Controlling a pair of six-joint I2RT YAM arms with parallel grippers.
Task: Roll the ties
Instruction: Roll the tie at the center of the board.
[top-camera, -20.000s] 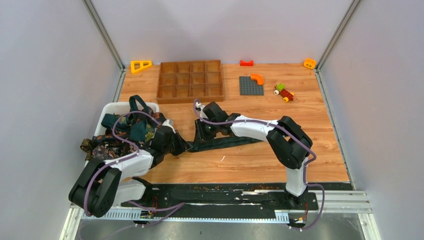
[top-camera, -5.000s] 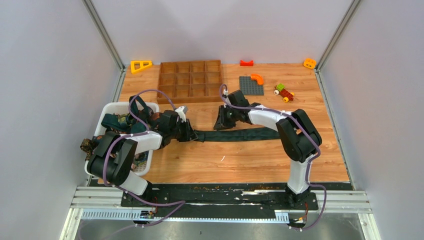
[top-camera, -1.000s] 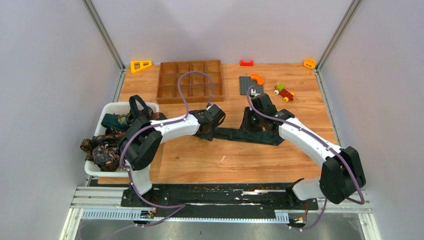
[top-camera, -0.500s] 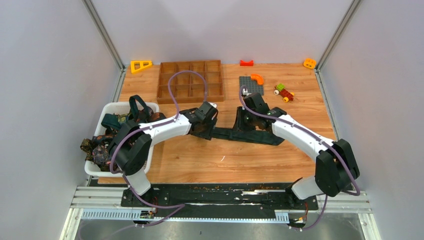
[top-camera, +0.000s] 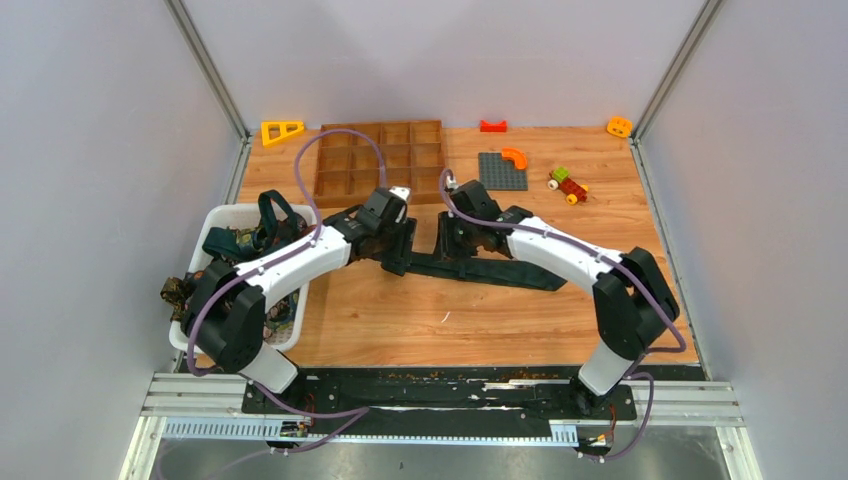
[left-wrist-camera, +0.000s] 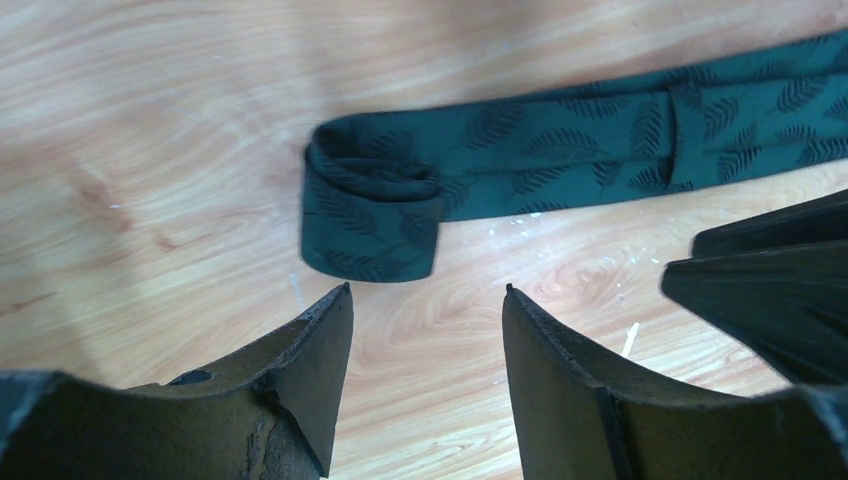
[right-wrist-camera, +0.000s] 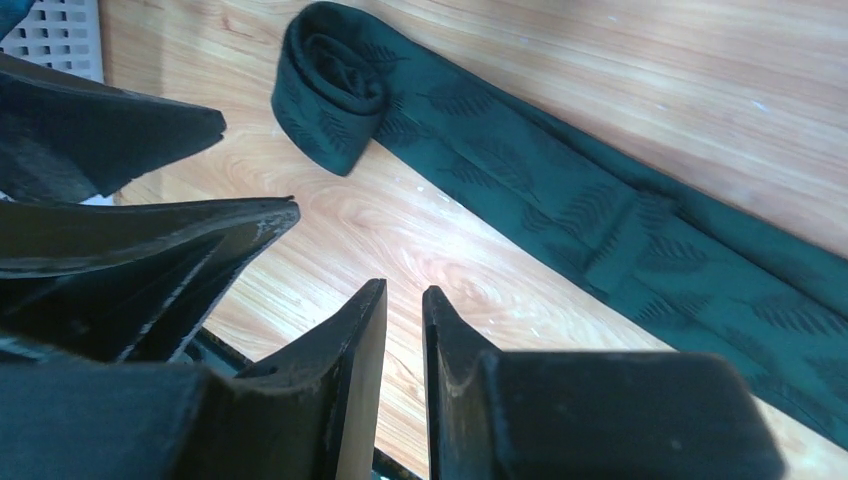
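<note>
1. Seen from above, the rolled end of the dark green tie (top-camera: 480, 268) is hidden under my left gripper (top-camera: 393, 259). Only the flat strip shows, lying on the table on the near side of the wooden tray (top-camera: 380, 160).
2. Both wrist views cut the strip off at the frame edge, so its far end is out of sight there.
3. The other ties (top-camera: 240, 242) sit in the white bin (top-camera: 235, 209), left of the tray and nearer. My left arm covers part of them, and I cannot make out their patterns.
4. The roll (left-wrist-camera: 370, 225) is a short, loose coil with a faint leaf print. The rest of the strip runs off flat from it.
5. My left fingers (left-wrist-camera: 320, 370) are spread and empty, just short of the roll, not touching it.
6. My right gripper (right-wrist-camera: 403, 290) has its fingers almost together, with only a thin gap. Nothing is in it, and it is clear of the fabric.
</note>
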